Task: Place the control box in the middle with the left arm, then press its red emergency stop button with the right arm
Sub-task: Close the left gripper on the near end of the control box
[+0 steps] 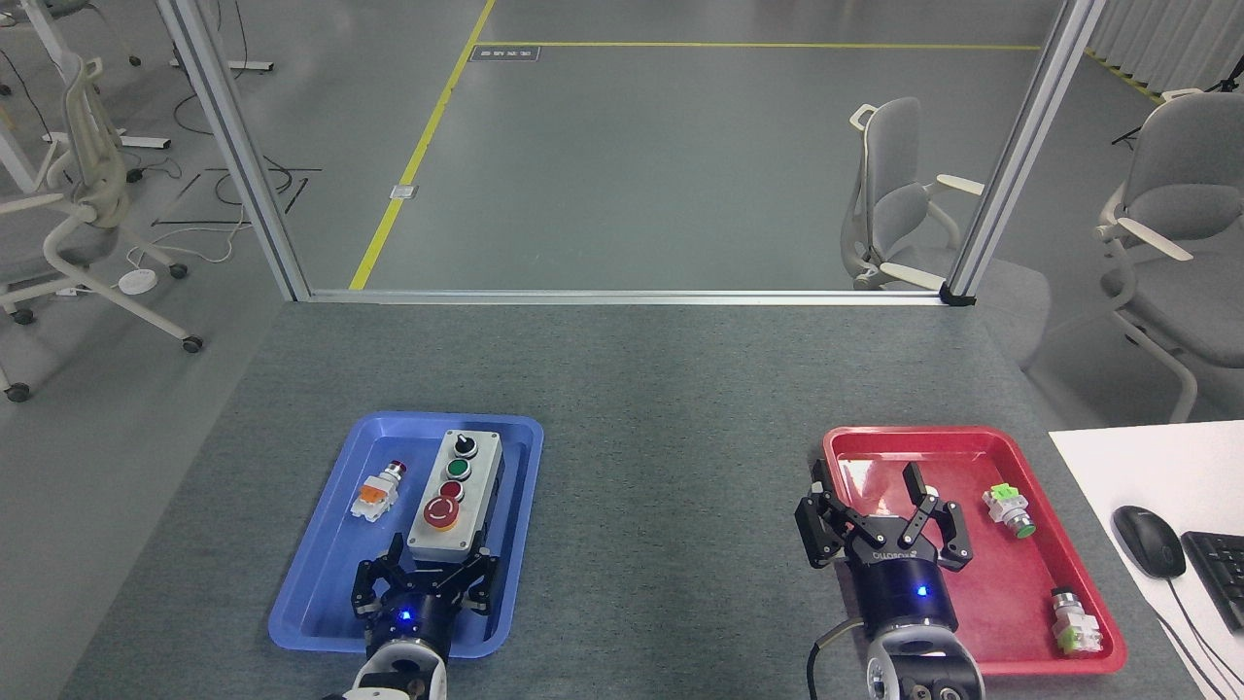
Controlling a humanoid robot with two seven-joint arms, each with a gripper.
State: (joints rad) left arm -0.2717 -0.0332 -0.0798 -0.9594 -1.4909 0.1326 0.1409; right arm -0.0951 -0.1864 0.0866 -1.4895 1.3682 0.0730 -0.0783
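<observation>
Four controls run in a row along the grey top of the control box: a black knob farthest from the left gripper, then a green button, a small red button, and the big red stop button nearest it. The box lies lengthwise in the blue tray, just ahead of the left gripper, whose black fingers are spread wide at the box's near end, one to each side of its corners; whether they touch the box cannot be told. To that gripper's front left, a small orange and white pushbutton part lies in the same tray, apart from the box. Well off to its right, across bare grey table, the right gripper hovers with fingers splayed open and empty over the near left part of the red tray. Right of that gripper lie a green-capped part and, nearer, a second part with a green base. Beyond the tray's right side sit a mouse and a keyboard on a white surface.
</observation>
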